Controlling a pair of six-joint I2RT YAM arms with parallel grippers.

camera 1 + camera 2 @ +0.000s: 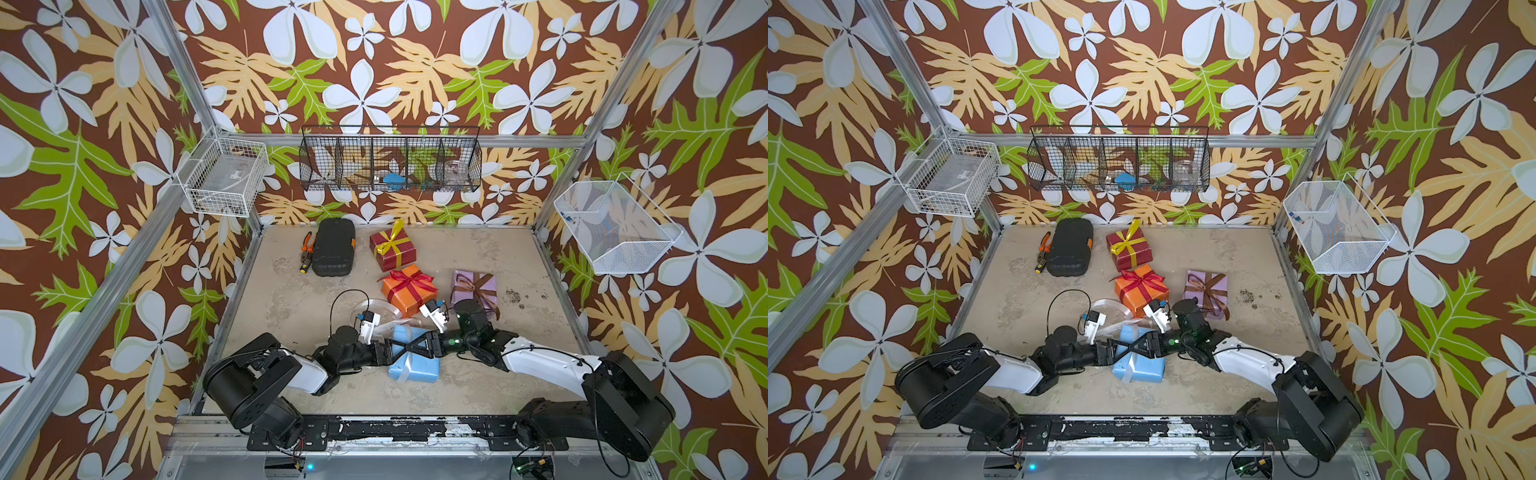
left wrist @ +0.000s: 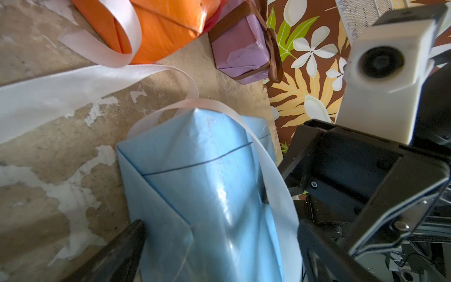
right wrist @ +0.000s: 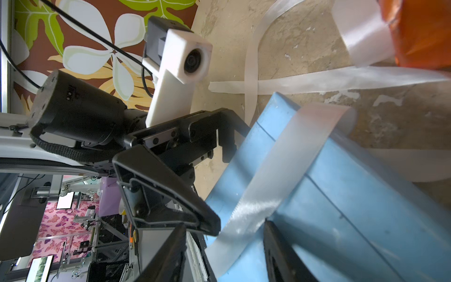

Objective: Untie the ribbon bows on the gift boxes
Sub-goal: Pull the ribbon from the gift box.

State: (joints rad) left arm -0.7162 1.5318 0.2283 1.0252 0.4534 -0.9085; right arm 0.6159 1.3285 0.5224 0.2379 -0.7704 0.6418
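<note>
Two grippers over light blue box (image 1: pixel 415 368); left gripper (image 1: pixel 400 347) wide; right gripper (image 1: pixel 409 345) half-open around white ribbon (image 3: pixel 280 168)

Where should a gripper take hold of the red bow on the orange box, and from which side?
Grip a loose tail of the red ribbon bow rather than its knot, probably the end trailing off the orange box toward the tool case side. Come from above, jaws across the strip; pulling outward along it should slip the knot.
</note>
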